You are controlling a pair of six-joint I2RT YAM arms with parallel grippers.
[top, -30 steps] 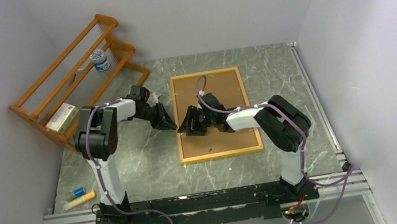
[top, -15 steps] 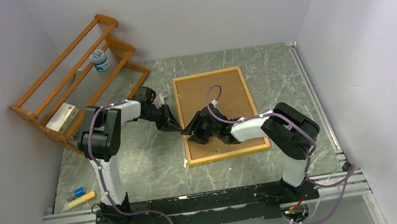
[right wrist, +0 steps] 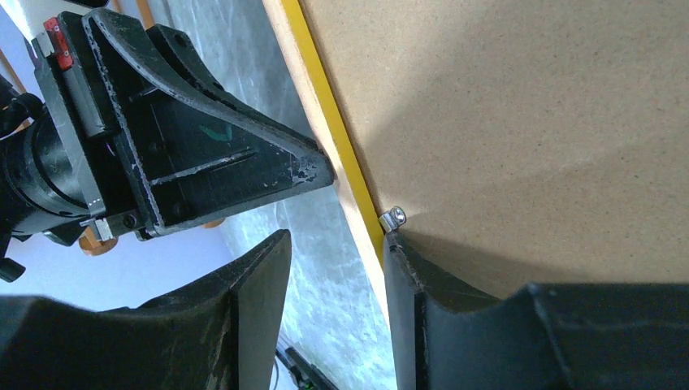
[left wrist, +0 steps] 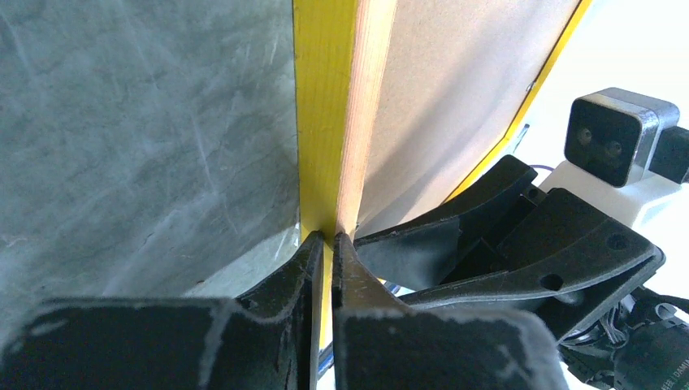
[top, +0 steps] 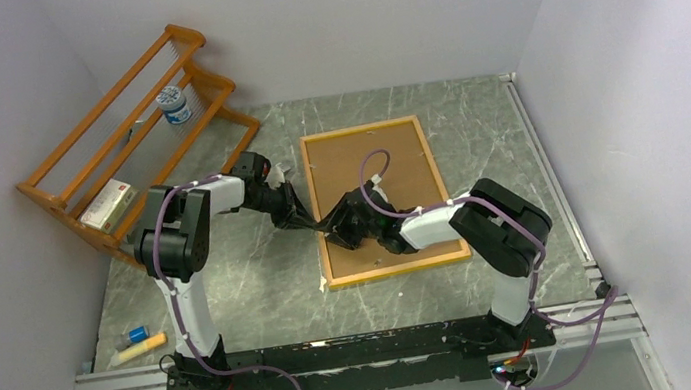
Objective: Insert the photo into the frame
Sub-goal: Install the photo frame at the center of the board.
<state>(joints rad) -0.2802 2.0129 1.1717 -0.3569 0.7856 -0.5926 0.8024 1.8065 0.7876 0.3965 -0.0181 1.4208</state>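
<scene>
The frame (top: pixel 396 267) lies back-up on the table, its brown hardboard backing (top: pixel 388 164) facing up inside the narrow yellow-orange border. My left gripper (top: pixel 309 221) is shut beside the frame's left rail; in the left wrist view the yellow edge (left wrist: pixel 325 122) runs straight up to my pinched jaws (left wrist: pixel 326 240). My right gripper (top: pixel 337 224) stands open astride the same rail (right wrist: pixel 336 240), one finger on the backing beside a small metal clip (right wrist: pixel 394 217). The photo is hidden. A tiny white sliver (top: pixel 323 284) pokes out at the frame's near-left corner.
An orange-brown slatted wooden rack (top: pixel 127 133) stands at the back left, holding a white jar (top: pixel 173 105) and a small box (top: pixel 109 205). Two small tubes (top: pixel 139 343) lie at the near left. Walls close in on three sides; a metal rail (top: pixel 343 357) runs along the front.
The frame has slid right and turned slightly. Both grippers have come together at its left rail, and my left jaws have closed beside that rail.
</scene>
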